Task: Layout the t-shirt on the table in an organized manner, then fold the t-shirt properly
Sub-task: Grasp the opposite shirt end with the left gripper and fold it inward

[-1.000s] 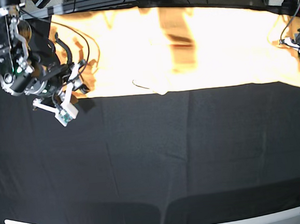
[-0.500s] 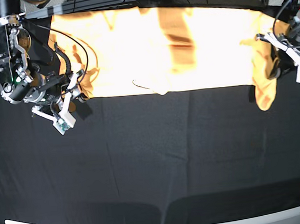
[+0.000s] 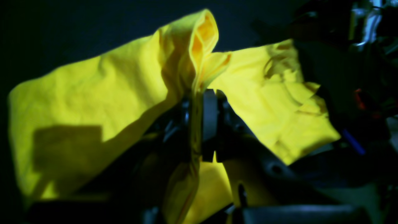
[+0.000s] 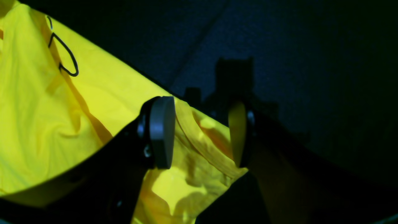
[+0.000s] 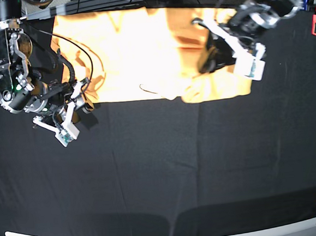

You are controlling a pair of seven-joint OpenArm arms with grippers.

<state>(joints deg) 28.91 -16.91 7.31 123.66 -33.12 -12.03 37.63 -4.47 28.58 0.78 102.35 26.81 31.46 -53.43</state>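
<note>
Here my left jaws [image 3: 199, 121] are pinched tight on a fold of the shirt [image 5: 136, 48], and in the base view they hold that end lifted and doubled over toward the middle of the cloth. My right jaws [image 4: 200, 132] stand apart with nothing clamped, straddling the shirt's other edge. The shirt lies along the far side of the black counter [image 5: 162, 172].
</note>
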